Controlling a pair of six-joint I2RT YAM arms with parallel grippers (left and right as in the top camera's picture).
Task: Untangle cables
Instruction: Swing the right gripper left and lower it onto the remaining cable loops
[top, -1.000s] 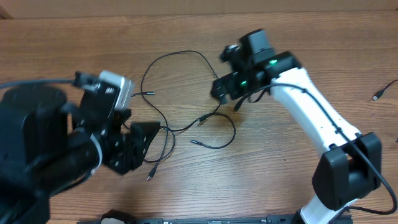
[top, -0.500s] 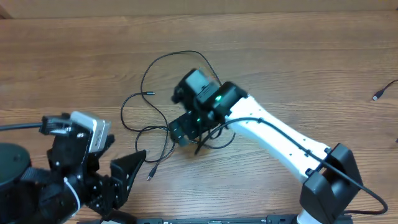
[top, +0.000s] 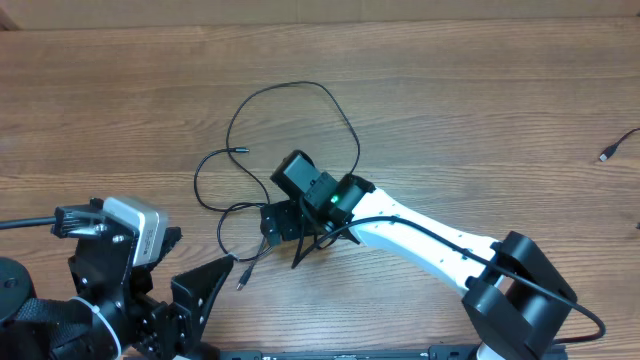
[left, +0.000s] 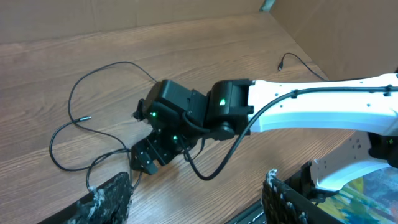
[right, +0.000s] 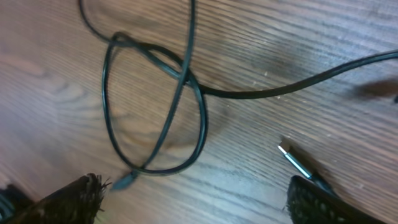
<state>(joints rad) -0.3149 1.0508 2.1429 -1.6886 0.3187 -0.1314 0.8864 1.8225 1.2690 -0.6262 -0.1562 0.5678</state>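
Wood-grain table (top: 480, 100) fills the scene, and the white right arm (top: 420, 235) stretches across it so that the right gripper (right: 193, 190) hangs low over the knot of the cables (top: 290, 88), seemingly to get at the spot where the strands cross. The left gripper (left: 196, 198) sits at the near edge, well apart from the cords, probably to leave the other arm room.

The cables lie loose on the wood. One wide curve runs out beyond the right jaws, while the tight part sits directly under them. The right jaws stand wide and grip nothing. Between them lies a small closed loop (right: 155, 106) where two strands cross. A bare plug (right: 295, 160) rests just inside the right-hand finger, not touching it as far as can be seen. The left jaws are also spread, with only bare table between them.
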